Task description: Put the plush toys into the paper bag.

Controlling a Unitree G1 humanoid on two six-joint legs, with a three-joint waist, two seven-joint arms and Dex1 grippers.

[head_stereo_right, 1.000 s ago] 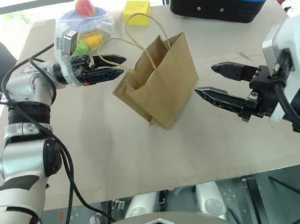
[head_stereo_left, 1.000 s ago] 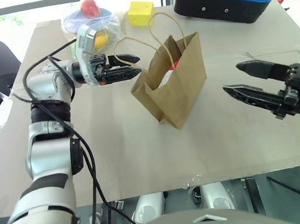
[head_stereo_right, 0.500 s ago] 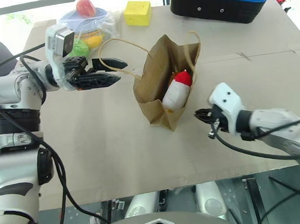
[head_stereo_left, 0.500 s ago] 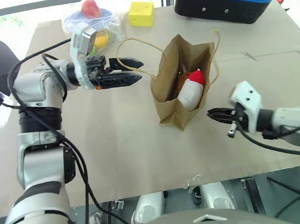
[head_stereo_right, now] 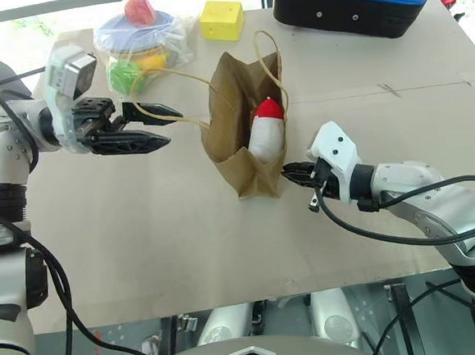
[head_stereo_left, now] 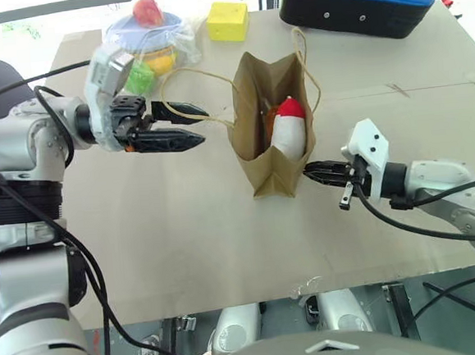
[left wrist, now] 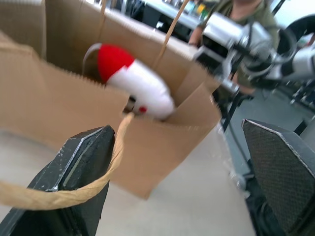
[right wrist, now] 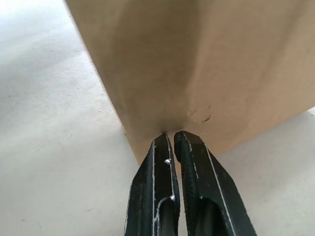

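1. Brown kraft paper bag (head_stereo_left: 269, 134) stands upright on a pale table (head_stereo_left: 184, 231), mouth open, between the two grippers.
2. Inside the bag sits a white plush toy (head_stereo_left: 288, 132) with a red top, leaning against the bag's wall on the right gripper's side; all of it is below the rim (the brown fuzzy toy cannot be made out).
3. Left gripper (head_stereo_left: 190, 124) hovers beside the bag, pointing toward it, its two black fingers (left wrist: 78, 167) spread wide apart.
4. One thin tan string handle (head_stereo_left: 188, 70) loops out from the bag's rim toward the left gripper; in the left wrist view the string drapes over one finger and passes between the fingers.
5. Right gripper (head_stereo_left: 313, 171) is low on the other side of the bag, its fingers pressed together with nothing visibly between them.
6. In the right wrist view, the tips of the right gripper touch the bag's lower corner, just above the table.
7. Beyond the left gripper, on the far side of the table, lies a clear plastic bag (head_stereo_left: 154, 32) of colourful toys.
8. Beyond the paper bag sit a yellow cube (head_stereo_left: 228, 20) and, farther toward the right gripper's side, a blue-and-black case (head_stereo_left: 355, 0).
9. A person (left wrist: 246, 14) shows in the background of the left wrist view, past the right arm.
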